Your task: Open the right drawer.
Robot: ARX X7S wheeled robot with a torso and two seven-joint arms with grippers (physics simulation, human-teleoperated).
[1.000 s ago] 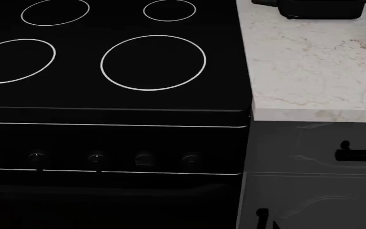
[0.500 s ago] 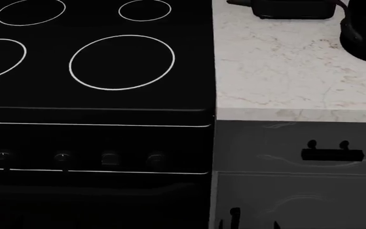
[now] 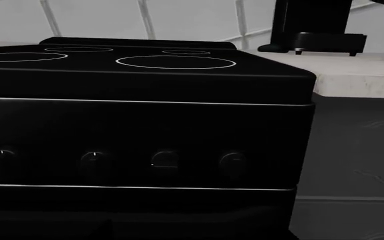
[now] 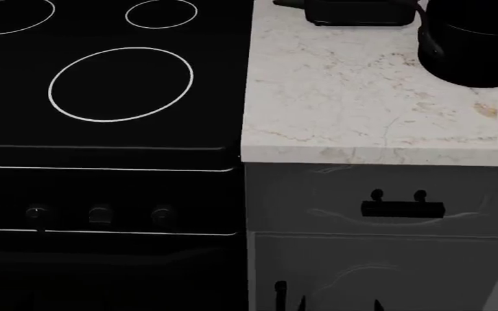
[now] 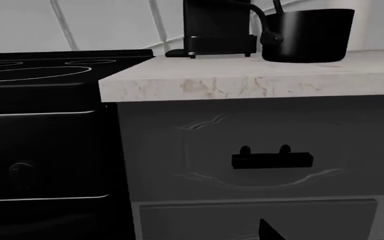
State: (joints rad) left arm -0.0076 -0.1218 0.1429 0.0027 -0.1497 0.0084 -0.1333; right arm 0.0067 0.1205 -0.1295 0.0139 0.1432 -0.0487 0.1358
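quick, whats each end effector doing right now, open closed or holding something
Left end effector: open, its fingertips faintly in view and set apart.
Right end effector: open too, with nothing between its fingertips.

No readable text, labels or numbers anywhere.

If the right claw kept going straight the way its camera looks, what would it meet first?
Probably the right drawer front, near its black bar handle. The claw itself is barely in view, so depth is unclear.

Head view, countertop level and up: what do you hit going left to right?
Large front burner ring → marble countertop → black pot. The black appliance at the back overlaps the counter span, so it is left out.
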